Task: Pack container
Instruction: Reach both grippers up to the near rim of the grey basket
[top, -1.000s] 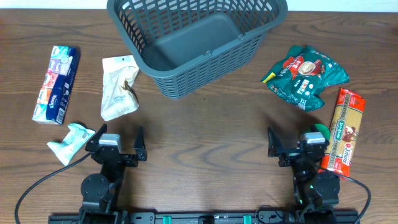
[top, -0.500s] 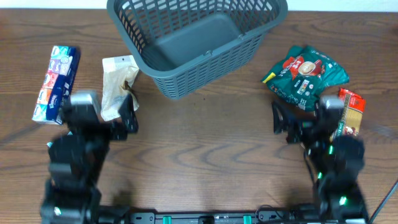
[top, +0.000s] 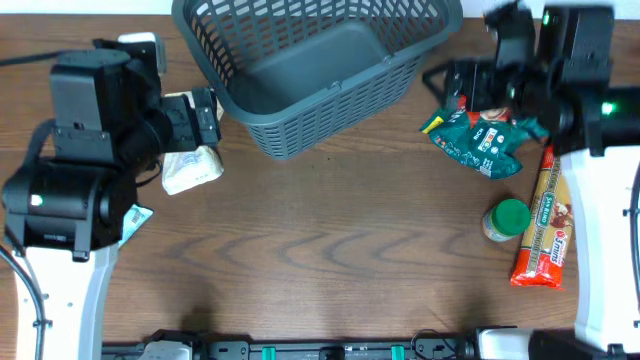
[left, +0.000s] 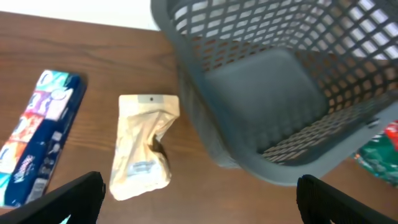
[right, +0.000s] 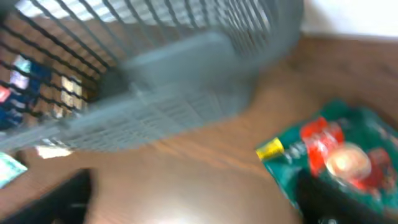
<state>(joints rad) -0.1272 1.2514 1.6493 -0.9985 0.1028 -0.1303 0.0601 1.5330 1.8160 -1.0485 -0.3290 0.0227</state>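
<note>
Two arms are hovering either side of the container (top: 300, 135), and both hands are holding nothing.

Left of the container, a blue tissue pack (left: 40, 137) and a beige pouch (left: 144, 146) are lying flat on the tabletop (top: 320, 250), the pouch nearer the container. The left hand (left: 199, 182) is hanging above the pouch, fingers spread wide. The grey lattice container is sitting at the tabletop's far edge. Right of it, the right hand (right: 196, 190) is hovering over a green snack packet (top: 490, 140), fingers apart in a blurred wrist view. Nearer the front, still right of the container, a green-lidded jar (top: 505, 220) is sitting just beside a red spaghetti packet (top: 545, 225).
</note>
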